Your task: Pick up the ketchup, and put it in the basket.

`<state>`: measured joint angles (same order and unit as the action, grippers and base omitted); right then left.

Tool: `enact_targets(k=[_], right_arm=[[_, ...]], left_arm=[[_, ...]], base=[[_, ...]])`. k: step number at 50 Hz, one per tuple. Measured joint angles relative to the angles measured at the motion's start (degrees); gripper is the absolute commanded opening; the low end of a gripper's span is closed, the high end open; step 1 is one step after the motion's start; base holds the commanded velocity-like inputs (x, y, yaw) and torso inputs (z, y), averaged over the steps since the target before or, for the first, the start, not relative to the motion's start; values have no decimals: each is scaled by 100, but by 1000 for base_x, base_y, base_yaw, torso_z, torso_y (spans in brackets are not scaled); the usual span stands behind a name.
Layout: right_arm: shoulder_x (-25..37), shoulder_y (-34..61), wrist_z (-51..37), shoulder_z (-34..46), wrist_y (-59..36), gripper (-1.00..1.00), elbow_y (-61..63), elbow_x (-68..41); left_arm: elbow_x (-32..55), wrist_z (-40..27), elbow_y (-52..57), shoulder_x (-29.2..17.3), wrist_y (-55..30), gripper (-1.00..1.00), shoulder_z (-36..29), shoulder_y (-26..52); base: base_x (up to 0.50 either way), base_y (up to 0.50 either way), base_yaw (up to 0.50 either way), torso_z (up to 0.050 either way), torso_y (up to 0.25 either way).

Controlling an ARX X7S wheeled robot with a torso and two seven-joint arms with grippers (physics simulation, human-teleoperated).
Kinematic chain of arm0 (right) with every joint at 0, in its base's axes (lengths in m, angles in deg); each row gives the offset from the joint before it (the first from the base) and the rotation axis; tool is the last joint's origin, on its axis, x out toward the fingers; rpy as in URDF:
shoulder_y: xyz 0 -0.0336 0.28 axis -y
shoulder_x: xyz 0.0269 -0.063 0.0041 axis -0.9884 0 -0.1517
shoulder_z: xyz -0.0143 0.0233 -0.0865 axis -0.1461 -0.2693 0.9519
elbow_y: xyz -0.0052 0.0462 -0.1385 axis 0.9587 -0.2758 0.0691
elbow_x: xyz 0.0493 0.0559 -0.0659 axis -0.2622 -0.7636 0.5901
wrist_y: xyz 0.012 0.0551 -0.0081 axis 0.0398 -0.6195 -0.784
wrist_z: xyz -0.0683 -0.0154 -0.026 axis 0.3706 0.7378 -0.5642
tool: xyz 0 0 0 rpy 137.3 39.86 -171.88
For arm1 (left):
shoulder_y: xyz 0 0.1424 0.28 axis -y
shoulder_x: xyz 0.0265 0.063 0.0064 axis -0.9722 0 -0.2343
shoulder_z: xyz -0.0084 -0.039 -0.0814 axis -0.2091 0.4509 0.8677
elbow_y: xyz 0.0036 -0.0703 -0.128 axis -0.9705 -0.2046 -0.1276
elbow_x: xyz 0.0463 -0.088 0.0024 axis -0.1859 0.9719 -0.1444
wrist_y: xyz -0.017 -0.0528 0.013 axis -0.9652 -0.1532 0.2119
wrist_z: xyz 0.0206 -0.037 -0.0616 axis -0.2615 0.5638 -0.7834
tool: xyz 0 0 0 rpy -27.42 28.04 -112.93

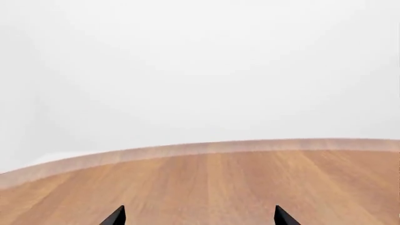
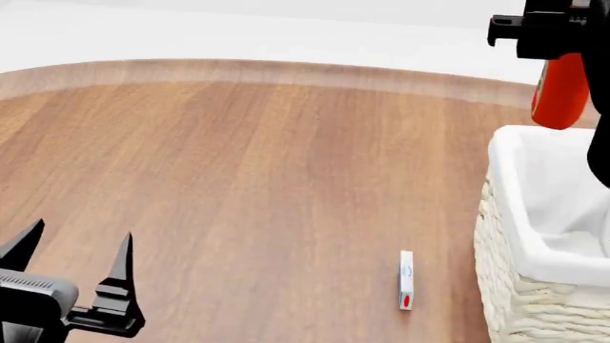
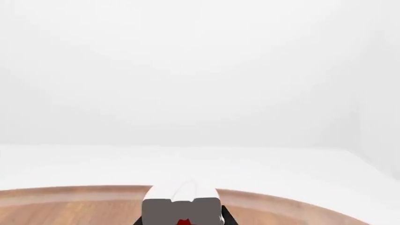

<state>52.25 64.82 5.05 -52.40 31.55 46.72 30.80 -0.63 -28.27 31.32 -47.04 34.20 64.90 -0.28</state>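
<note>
In the head view my right gripper (image 2: pixel 562 53) is shut on the ketchup (image 2: pixel 558 93), an orange-red bottle that hangs high above the far edge of the basket (image 2: pixel 519 193). The basket is cream wicker with a white liner and stands at the table's right. In the right wrist view the ketchup's white cap (image 3: pixel 181 206) sits between the fingertips, with a bit of red below it. My left gripper (image 2: pixel 78 250) is open and empty above the table's near left; its two dark fingertips (image 1: pixel 116 217) show over bare wood in the left wrist view.
A small white box with a red mark (image 2: pixel 406 279) lies on the wooden table (image 2: pixel 238 179) just left of the basket. The table's curved far edge (image 2: pixel 286 70) runs across the back, with a white floor beyond.
</note>
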Motion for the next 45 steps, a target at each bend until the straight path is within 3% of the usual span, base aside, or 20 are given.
enact_targets(k=[45], right_arm=[[-689,85,1002,548,2128,-100,-3510,1329]], left_arm=[[134,36,391,-254,450,100,147,-688]], base=[[0,0,0,0,0]])
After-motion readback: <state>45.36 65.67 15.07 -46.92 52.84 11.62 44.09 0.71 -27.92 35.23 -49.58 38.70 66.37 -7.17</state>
